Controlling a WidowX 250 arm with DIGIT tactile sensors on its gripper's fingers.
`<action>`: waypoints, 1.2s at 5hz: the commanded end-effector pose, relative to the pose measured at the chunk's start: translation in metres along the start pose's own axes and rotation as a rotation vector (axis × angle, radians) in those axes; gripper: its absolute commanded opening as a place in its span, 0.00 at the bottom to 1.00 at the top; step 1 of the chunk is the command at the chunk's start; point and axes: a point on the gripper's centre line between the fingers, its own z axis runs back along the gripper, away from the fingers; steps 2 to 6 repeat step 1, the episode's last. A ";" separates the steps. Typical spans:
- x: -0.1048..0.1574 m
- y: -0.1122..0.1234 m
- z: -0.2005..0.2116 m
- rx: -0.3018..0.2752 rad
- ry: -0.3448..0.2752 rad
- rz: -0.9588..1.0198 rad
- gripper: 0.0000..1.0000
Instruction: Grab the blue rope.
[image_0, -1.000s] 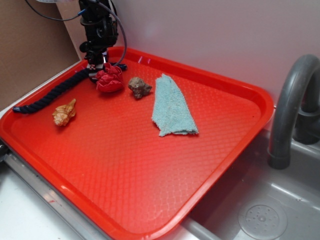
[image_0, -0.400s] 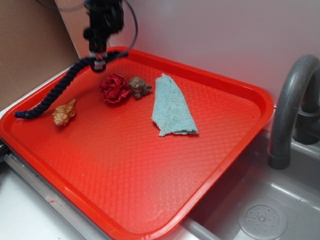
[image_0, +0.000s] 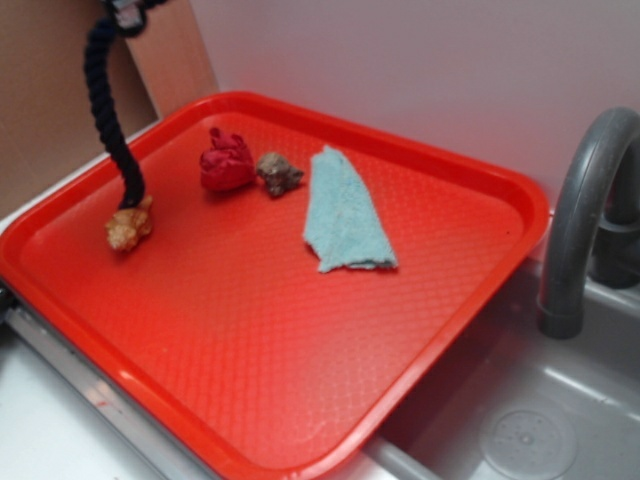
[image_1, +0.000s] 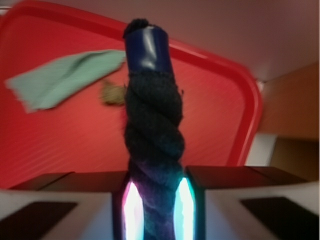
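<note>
Rope (image_1: 152, 145) sits clamped between your gripper (image_1: 154, 200) pads, blue cap sticking out past them; from outside you see it dangle from the frame's top-left, lower end touching the tan shell (image_0: 128, 226) on the red tray (image_0: 420, 330)

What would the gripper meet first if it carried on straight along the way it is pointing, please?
Shut on the blue rope, the gripper points at the red tray. Beyond the rope's capped end, the tan shell or the tray floor by it seems first, though depth is unclear.
</note>
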 end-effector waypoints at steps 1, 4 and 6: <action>-0.013 0.009 0.077 -0.138 -0.125 0.116 0.00; -0.013 0.009 0.077 -0.138 -0.125 0.116 0.00; -0.013 0.009 0.077 -0.138 -0.125 0.116 0.00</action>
